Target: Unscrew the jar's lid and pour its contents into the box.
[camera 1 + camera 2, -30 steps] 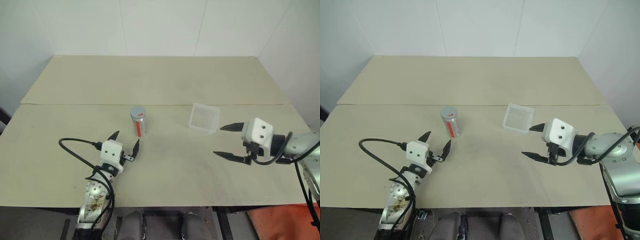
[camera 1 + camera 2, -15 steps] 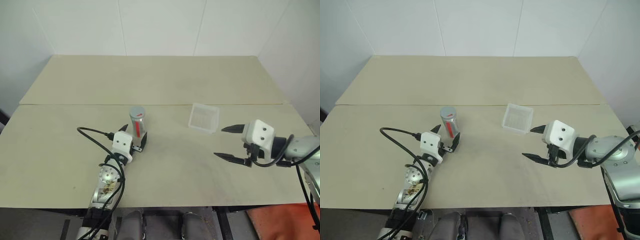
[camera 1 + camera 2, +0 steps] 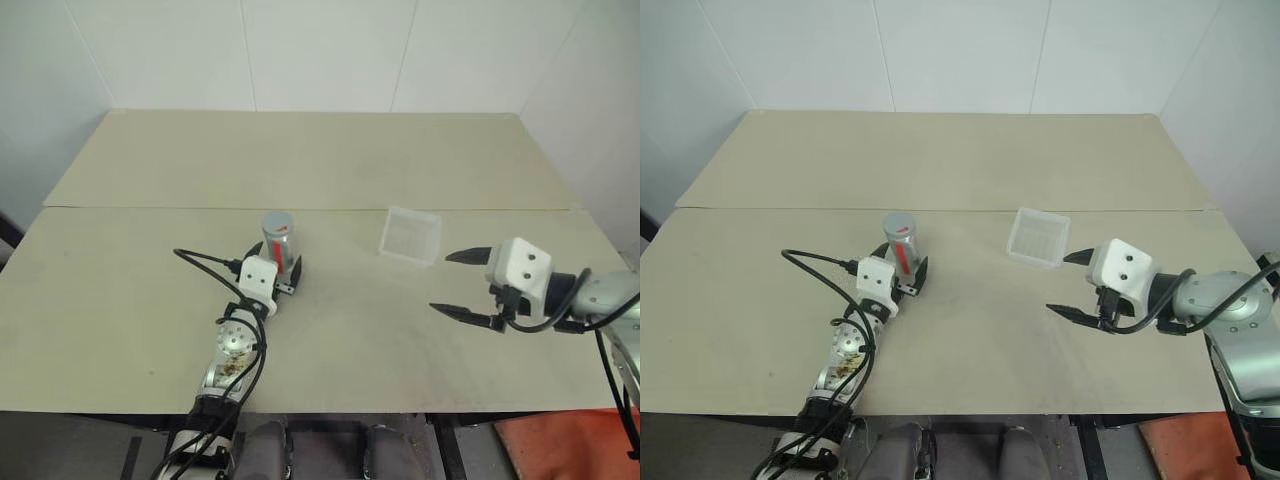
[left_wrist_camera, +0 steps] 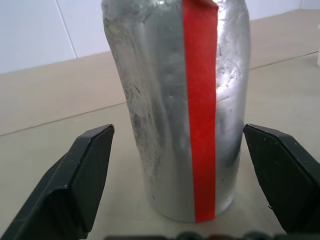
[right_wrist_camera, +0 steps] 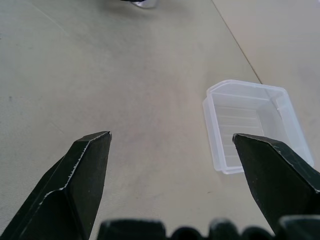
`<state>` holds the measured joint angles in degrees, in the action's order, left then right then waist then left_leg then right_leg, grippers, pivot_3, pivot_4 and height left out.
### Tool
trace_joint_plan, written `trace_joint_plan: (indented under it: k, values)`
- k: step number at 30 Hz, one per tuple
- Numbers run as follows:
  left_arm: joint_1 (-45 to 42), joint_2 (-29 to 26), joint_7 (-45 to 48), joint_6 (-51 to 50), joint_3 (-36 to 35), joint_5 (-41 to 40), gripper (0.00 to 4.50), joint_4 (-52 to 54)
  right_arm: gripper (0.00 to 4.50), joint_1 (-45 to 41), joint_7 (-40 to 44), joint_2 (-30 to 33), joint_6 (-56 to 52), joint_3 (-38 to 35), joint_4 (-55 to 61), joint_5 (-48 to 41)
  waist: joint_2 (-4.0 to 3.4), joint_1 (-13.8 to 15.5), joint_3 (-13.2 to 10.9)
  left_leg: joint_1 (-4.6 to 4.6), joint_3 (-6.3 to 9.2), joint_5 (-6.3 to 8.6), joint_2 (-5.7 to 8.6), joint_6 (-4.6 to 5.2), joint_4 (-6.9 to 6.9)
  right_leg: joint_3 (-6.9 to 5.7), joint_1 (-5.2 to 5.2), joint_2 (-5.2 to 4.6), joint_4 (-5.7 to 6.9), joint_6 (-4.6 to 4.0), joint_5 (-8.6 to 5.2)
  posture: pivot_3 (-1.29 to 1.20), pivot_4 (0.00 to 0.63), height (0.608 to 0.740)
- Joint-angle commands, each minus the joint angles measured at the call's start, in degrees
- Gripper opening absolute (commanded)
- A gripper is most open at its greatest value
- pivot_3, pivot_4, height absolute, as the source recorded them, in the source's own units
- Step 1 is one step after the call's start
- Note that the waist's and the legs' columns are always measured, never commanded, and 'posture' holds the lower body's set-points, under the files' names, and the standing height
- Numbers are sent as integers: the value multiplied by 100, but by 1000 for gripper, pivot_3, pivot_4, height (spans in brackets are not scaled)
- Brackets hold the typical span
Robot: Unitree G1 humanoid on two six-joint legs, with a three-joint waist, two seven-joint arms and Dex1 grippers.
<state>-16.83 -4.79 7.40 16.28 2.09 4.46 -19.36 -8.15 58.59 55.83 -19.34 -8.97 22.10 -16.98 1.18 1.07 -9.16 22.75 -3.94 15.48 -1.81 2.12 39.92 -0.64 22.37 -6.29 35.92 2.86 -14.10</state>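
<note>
The jar (image 3: 278, 240) stands upright near the middle of the desk (image 3: 120, 300), its lid (image 3: 277, 221) still on. The left claw (image 4: 185, 200) is spread wide with a finger on either side of the jar, not touching it. The box (image 3: 410, 235) sits well apart toward the right edge, with the right claw (image 3: 462, 285) near it, open and empty. If the left claw shuts off-centre, one finger could meet the jar first and tip it or push it away.
</note>
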Motion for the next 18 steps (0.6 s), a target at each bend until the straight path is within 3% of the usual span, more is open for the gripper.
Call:
trace_joint_plan:
  k: [1,5,8,13,18]
  values:
    - [-138,39,-134,160,53,90,4453,-108,4500,15,-35,117,8,-257,199,-32,0,15,0,0,1,0,0,0,1,-2,0,0,1,0,0,0,150,740]
    - [-134,70,-166,177,45,23,4453,-193,4500,34,-52,118,-27,-280,246,-49,-6,28,3,-1,1,0,1,0,0,-1,-1,-1,0,1,0,0,150,740]
    - [-139,95,-128,238,54,-20,3893,-253,4500,62,-46,122,-31,-311,264,-64,-10,30,6,-2,1,0,2,0,0,-1,-3,-2,0,1,0,0,150,740]
    - [-197,126,-58,310,62,-76,2429,-398,4500,73,-50,133,-34,-322,271,-52,-32,40,19,-3,1,0,3,0,1,-2,-5,-2,-1,1,0,0,150,740]
    - [-220,129,-77,397,63,-34,2429,-514,4500,44,-46,131,-4,-303,229,-37,-64,48,38,-6,1,0,6,0,1,-2,-8,-2,-2,2,0,0,150,740]
